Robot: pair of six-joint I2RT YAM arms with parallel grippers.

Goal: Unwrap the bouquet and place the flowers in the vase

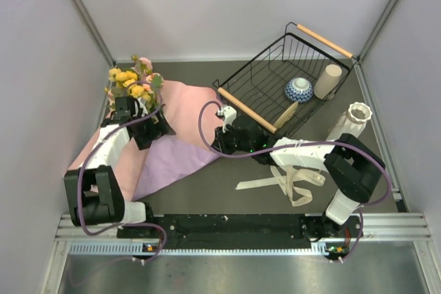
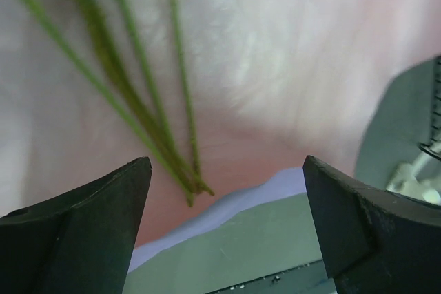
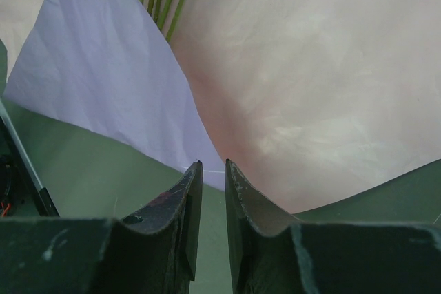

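Note:
The bouquet lies partly unwrapped at the left. Its pink paper (image 1: 187, 105) is still folded over at the front, showing its lilac back, and the flowers (image 1: 131, 80) rest on it with yellow and pink blooms at the far end. My left gripper (image 1: 156, 129) hovers over the stems (image 2: 141, 111). In the left wrist view the left gripper (image 2: 227, 170) is wide open, with the stem ends just beyond its jaws and nothing held. My right gripper (image 1: 216, 144) sits at the paper's right edge. In the right wrist view the right gripper (image 3: 213, 164) shows a narrow gap with nothing in it. The white ribbed vase (image 1: 355, 119) stands at the right.
The cream ribbon (image 1: 293, 180) lies loose on the table in front of the right arm. A black wire basket (image 1: 275, 67) at the back right holds a blue-and-white bowl (image 1: 299, 89) and a cream cup (image 1: 329, 80). Grey walls close in both sides.

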